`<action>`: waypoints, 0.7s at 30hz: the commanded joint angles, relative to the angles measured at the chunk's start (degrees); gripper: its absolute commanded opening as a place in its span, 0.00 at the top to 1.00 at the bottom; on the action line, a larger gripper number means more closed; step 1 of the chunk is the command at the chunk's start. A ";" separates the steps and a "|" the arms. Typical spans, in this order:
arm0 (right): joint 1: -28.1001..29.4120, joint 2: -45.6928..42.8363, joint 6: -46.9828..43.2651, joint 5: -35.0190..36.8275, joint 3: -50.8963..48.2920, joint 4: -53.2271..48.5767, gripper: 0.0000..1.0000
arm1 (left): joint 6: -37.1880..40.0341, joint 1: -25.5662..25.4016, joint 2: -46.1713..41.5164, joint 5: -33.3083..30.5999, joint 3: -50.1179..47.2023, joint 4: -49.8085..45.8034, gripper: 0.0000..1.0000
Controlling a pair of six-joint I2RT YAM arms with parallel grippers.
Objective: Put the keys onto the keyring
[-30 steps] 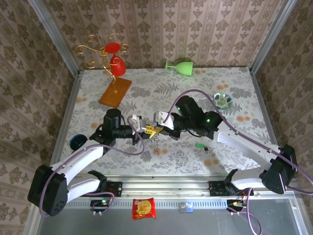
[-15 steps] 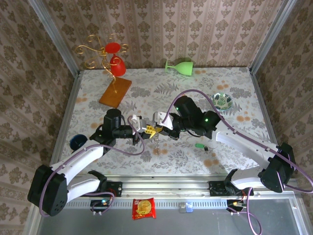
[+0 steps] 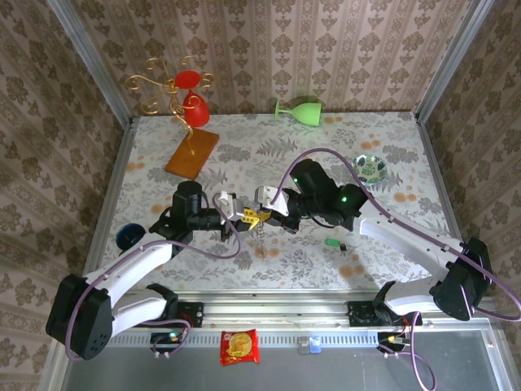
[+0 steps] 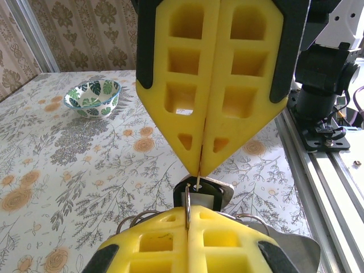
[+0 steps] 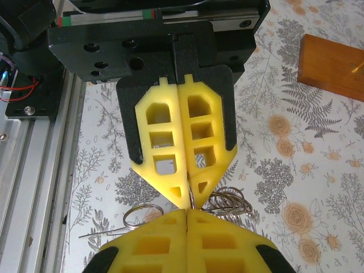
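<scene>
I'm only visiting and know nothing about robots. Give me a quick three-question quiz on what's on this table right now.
1. True or false: the left gripper and the right gripper are far apart.
2. The green goblet at the back is: A upright, B lying on its side, C upside down.
3. Fill in: the green-headed key lies loose on the ___, to the right of both grippers.

Key
1. False. They meet tip to tip, both shut, with a dark-headed key between them.
2. B
3. table
</scene>
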 commanded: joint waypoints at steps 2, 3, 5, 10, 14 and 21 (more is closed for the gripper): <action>-0.24 -0.40 -0.13 0.60 2.13 -1.39 1.00 | 1.48 -0.35 -0.01 1.20 1.17 0.74 1.00; -0.23 -0.38 -0.13 0.90 2.08 -1.25 1.00 | 1.41 -0.35 0.03 1.20 1.17 0.72 1.00; -0.28 -0.37 -0.02 1.21 2.10 -1.06 1.00 | 1.58 -0.35 0.10 1.20 1.21 0.76 1.00; -0.23 -0.45 0.21 1.91 1.81 -0.45 1.00 | 1.59 -0.35 0.11 1.22 1.17 0.63 1.00; -0.22 -0.41 0.25 2.60 1.79 -0.28 1.00 | 1.66 -0.35 0.21 1.29 1.18 0.65 1.00; -0.26 -0.22 0.46 3.79 1.80 0.18 1.00 | 1.76 -0.44 0.23 1.38 1.23 0.53 1.00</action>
